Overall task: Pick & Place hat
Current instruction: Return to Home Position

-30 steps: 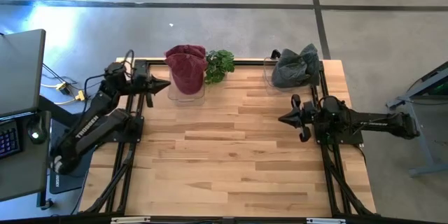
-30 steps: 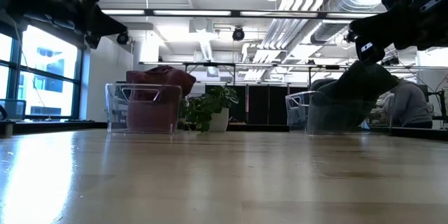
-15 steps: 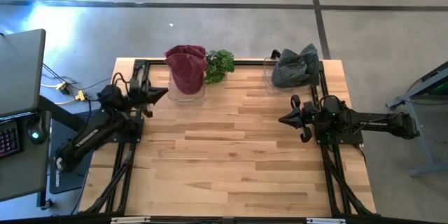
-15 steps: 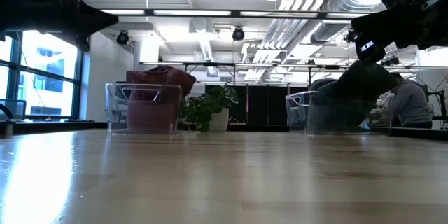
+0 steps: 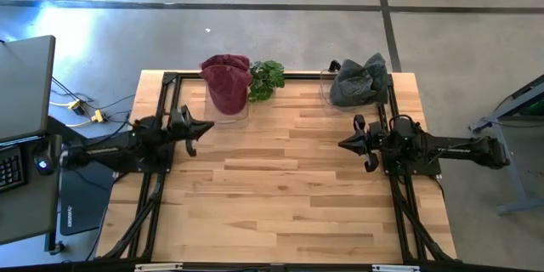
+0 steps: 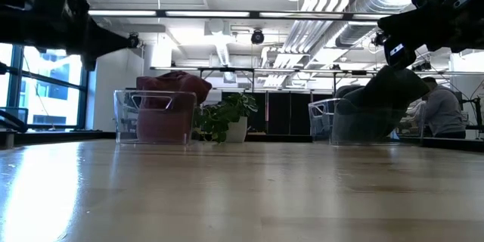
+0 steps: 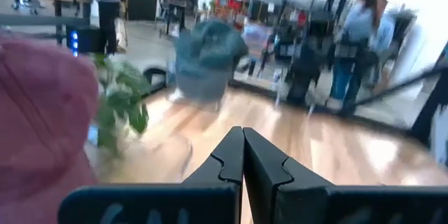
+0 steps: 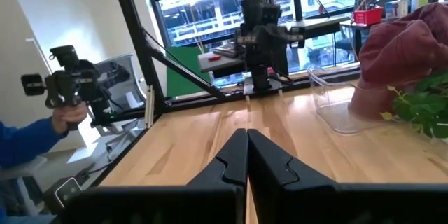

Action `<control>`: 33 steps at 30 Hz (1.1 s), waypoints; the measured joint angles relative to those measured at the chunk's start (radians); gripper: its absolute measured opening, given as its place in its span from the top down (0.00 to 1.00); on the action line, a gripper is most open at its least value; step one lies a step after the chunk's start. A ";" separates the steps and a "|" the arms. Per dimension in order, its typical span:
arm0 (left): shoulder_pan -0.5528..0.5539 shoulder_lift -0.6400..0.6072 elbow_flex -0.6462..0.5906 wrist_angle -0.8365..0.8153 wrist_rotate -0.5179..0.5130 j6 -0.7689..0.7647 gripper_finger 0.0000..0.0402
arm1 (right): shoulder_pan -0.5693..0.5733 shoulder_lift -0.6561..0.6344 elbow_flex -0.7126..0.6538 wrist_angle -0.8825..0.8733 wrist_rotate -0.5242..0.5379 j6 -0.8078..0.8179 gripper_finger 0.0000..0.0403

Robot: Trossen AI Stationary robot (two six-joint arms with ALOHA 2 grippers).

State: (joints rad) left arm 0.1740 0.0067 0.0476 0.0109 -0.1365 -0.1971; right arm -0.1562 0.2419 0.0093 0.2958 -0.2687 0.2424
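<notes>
Landmark: the plant (image 5: pixel 267 76) at the far edge of the table (image 5: pixel 280 204). The red cap (image 5: pixel 226 85) sat in the left bin (image 6: pixel 125 121), just beside the plant on its left. The dark green-grey cap (image 5: pixel 359 81) sat in the right bin (image 6: pixel 333 128), well apart on the plant's right. W/ both caps binned, pick & place looked done, i.e. prob. only parking the arms was left.

The left gripper (image 5: pixel 204 127) hung left of the plant & nearer the table front, near the left bin but apart from it. Its fingers were pressed together w/ nothing btwn them, per the left wrist view. The right gripper (image 5: pixel 342 145) hung right of the plant, also nearer the front, jaws likewise closed flat & empty.

Key relation: the red cap lay farther back than the left gripper, toward the plant & off to one side of its pointing line. The gripper's long axis ran across the table toward the right arm, not at the bin. The left arm was nearer the red cap, the right arm nearer the dark green-grey cap. The caps' own long axes couldn't be told, as both were crumpled. Prob. low contact risk if the left arm pulls straight back, since the bin stood clear of the fingers.
</notes>
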 joint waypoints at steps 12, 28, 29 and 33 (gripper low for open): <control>-0.079 0.025 -0.018 -0.009 -0.007 0.087 1.00 | -0.001 -0.006 0.000 -0.008 0.003 -0.004 1.00; -0.037 0.070 -0.020 -0.028 0.103 0.007 1.00 | 0.007 -0.237 -0.001 -0.271 0.265 -0.005 1.00; -0.037 0.070 -0.020 -0.027 0.103 0.007 1.00 | 0.015 -0.236 0.000 -0.274 0.269 -0.009 1.00; -0.037 0.070 -0.020 -0.027 0.098 0.006 1.00 | 0.054 -0.240 0.000 -0.275 0.274 -0.052 1.00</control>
State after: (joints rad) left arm 0.1371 0.0765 0.0273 -0.0161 -0.0389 -0.1908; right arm -0.1019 0.0017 0.0090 0.0208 0.0048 0.1908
